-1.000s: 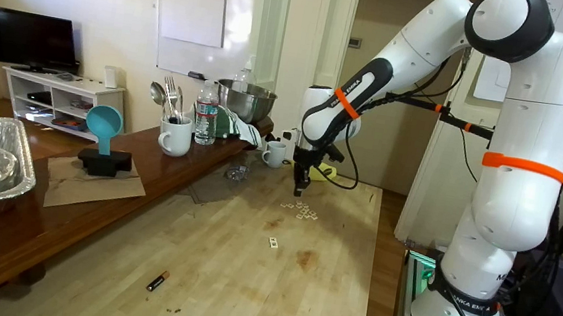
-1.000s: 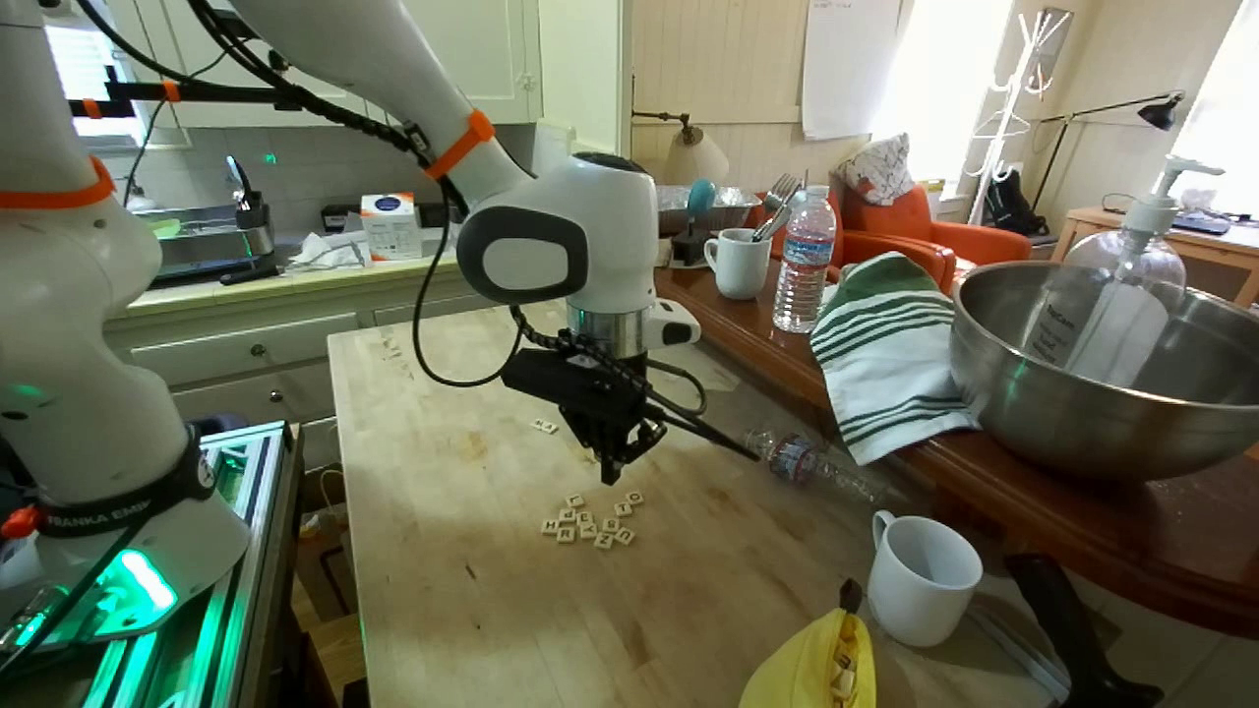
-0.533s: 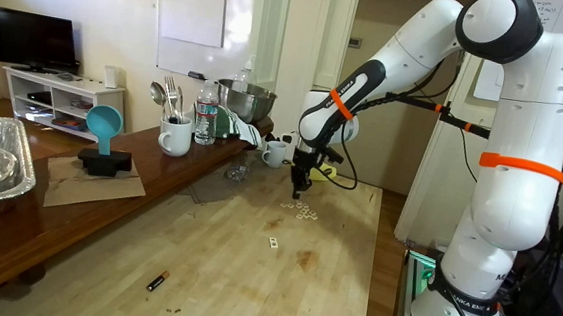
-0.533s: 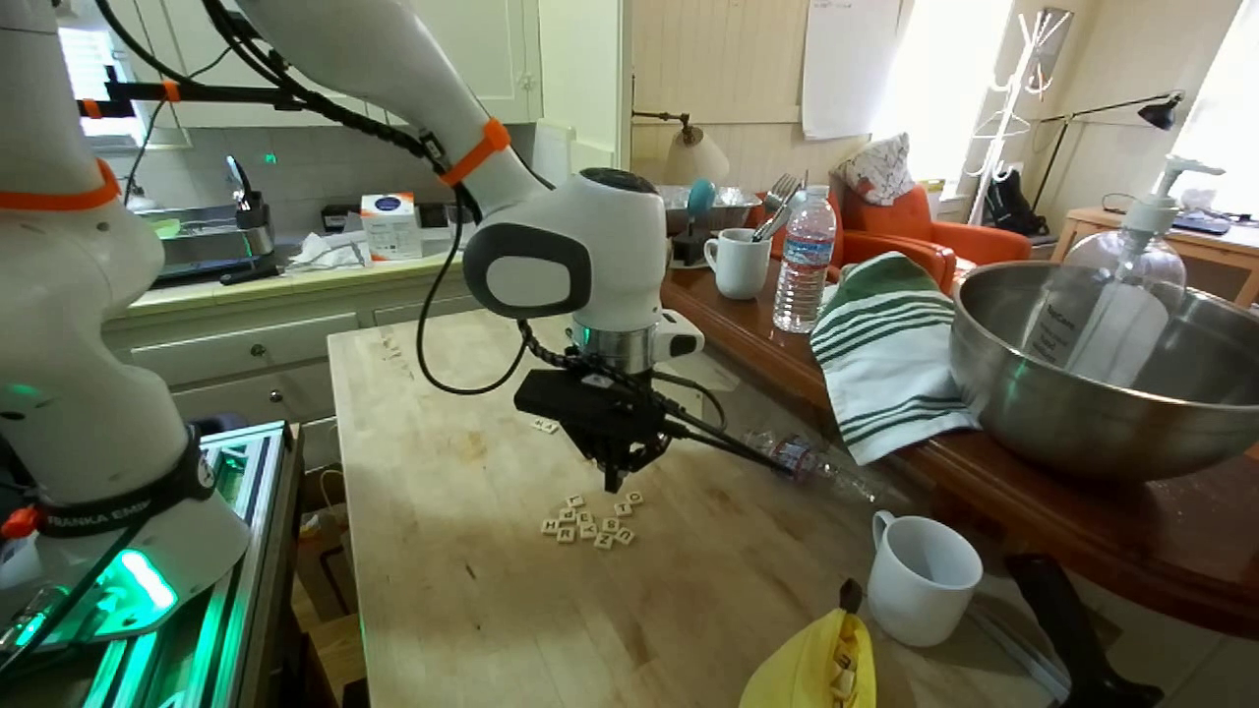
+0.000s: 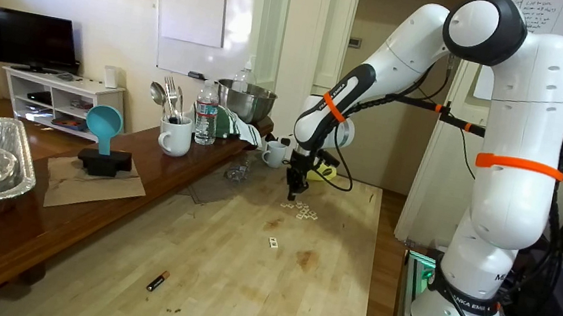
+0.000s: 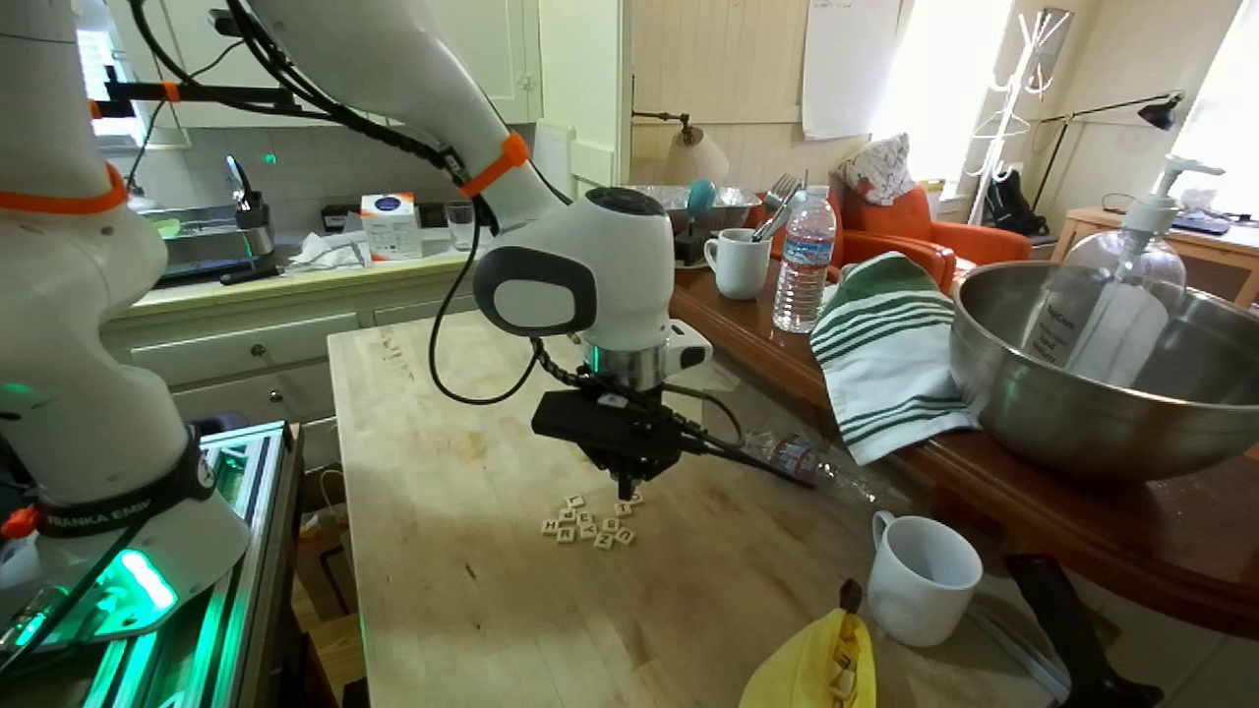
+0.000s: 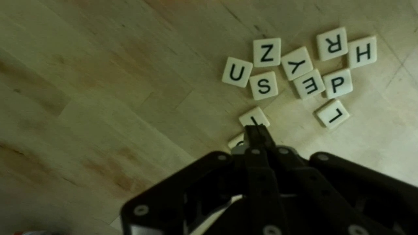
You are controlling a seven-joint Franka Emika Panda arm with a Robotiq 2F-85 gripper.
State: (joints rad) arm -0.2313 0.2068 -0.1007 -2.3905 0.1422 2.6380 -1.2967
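My gripper (image 7: 257, 128) is shut, fingertips pressed together with nothing seen between them. In the wrist view they overlap the T tile (image 7: 253, 116) and hide part of the O tile (image 7: 235, 141). Whether they touch either cannot be told. Around them on the wooden table lie more cream letter tiles, among them the U tile (image 7: 241, 75), S tile (image 7: 258, 93), Z tile (image 7: 274, 49) and L tile (image 7: 328, 115). In an exterior view the gripper (image 6: 627, 492) hangs low at the back edge of this cluster; the H tile (image 6: 549, 527) lies at its left end.
A white mug (image 6: 920, 590), a yellow pouch (image 6: 802, 659) and a clear bottle (image 6: 811, 462) lie or stand on the table. The raised wooden ledge carries a steel bowl (image 6: 1082, 413) and a striped towel (image 6: 875, 364). A battery (image 5: 158, 280) lies farther along the table.
The arm has lowered, and the gripper has shifted slightly right and down in an exterior view, closer over the T and O tiles. It has stayed shut, and the tiles have not visibly moved.
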